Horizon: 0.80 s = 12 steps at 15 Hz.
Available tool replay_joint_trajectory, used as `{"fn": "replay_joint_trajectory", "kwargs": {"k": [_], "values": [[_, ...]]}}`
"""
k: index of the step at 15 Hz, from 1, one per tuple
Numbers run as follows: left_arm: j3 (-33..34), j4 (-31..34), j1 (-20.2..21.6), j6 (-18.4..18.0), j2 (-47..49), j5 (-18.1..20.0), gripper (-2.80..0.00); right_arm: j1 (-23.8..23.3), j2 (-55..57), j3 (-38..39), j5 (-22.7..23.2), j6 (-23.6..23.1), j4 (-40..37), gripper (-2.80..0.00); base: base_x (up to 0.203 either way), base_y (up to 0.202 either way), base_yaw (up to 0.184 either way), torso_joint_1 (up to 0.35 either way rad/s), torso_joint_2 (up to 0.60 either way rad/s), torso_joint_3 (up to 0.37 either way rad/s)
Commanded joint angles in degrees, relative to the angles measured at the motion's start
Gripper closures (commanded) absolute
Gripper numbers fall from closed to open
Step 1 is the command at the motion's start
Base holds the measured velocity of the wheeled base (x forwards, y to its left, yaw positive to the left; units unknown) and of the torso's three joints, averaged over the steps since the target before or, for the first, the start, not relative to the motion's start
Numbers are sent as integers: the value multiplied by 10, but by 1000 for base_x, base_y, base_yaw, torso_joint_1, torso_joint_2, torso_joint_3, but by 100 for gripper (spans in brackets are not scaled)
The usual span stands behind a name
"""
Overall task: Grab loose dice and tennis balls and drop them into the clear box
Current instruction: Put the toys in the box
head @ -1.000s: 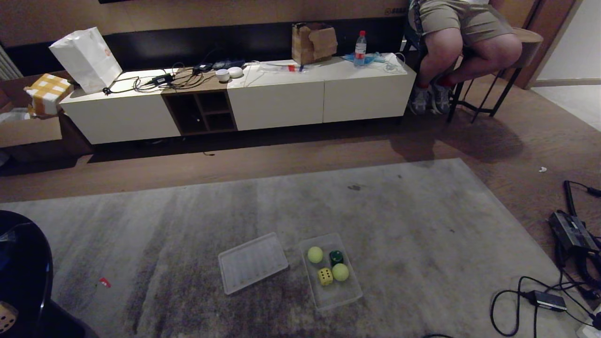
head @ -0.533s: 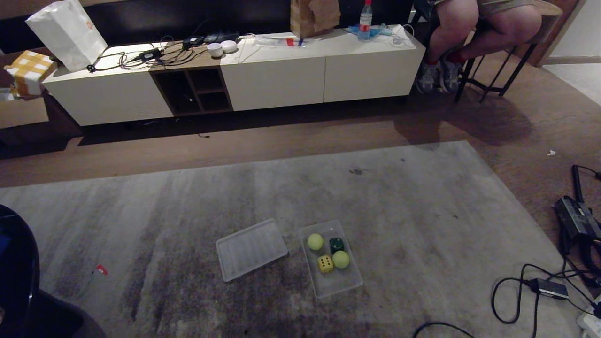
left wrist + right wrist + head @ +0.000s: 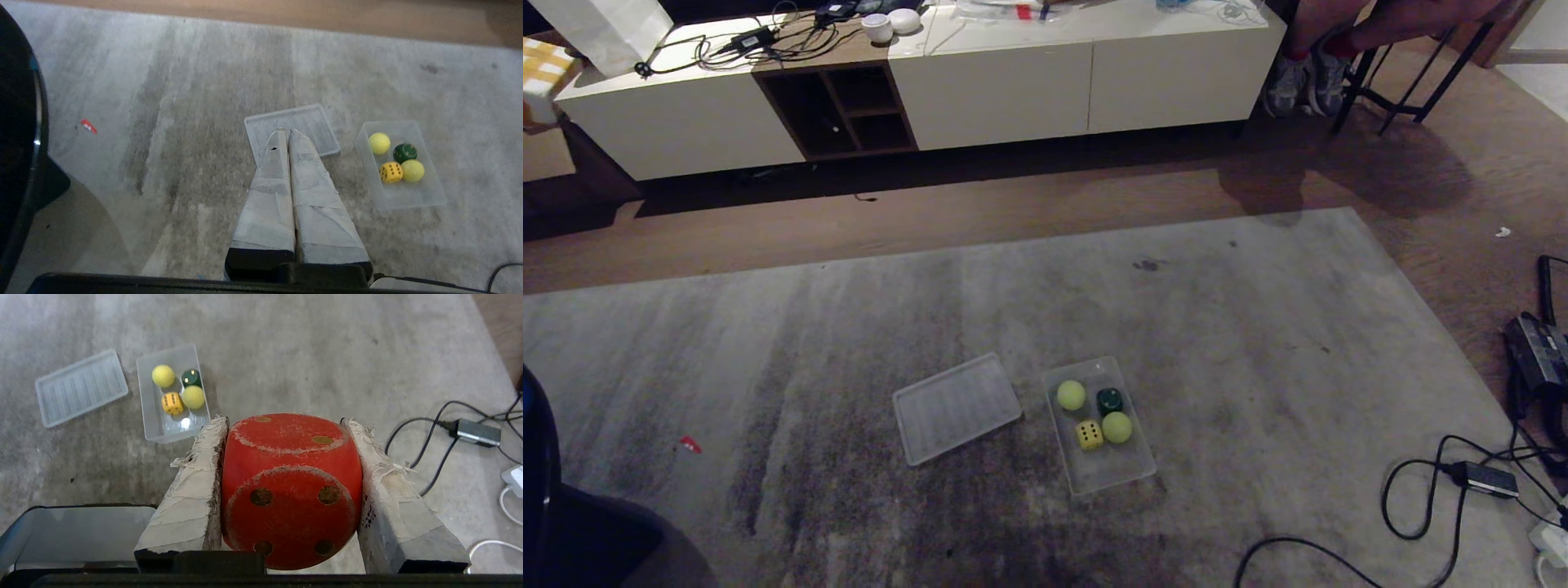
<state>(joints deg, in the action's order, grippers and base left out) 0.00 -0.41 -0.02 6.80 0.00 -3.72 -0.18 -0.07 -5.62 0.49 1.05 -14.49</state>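
My right gripper (image 3: 284,421) is shut on a large red die (image 3: 291,486) with pale dots, held above the grey rug. The clear box (image 3: 1123,478) stands on the rug. Inside it lie two tennis balls (image 3: 1071,395) (image 3: 1116,427), a yellow die (image 3: 1089,434) and a dark green die (image 3: 1109,401). In the right wrist view the box (image 3: 141,400) is ahead and off to one side of the held die. My left gripper (image 3: 286,131) is shut and empty, hanging over the box's flat lid (image 3: 314,126). Neither gripper shows in the head view.
The lid (image 3: 956,407) lies just left of the box. Black cables and a power adapter (image 3: 1486,479) sprawl at the rug's right edge. A low white cabinet (image 3: 996,90) lines the far wall. A person's feet (image 3: 1303,73) rest by a stool.
The head view has tipped downward, so the whole scene has slid up the picture. The box, its contents and the lid have not moved on the rug.
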Motion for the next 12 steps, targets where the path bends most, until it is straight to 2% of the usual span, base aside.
{"fn": "replay_joint_trajectory", "kwargs": {"k": [1, 12], "values": [[0, 0, 0, 0, 1, -1, 0, 0, 1, 0, 0, 0, -1, 0, 0, 0, 0, 2, 2, -193], [0, 0, 0, 1, 0, -1, 0, 0, 1, 0, 0, 1, -1, 0, 0, 0, 0, 2, 3, -200]]}}
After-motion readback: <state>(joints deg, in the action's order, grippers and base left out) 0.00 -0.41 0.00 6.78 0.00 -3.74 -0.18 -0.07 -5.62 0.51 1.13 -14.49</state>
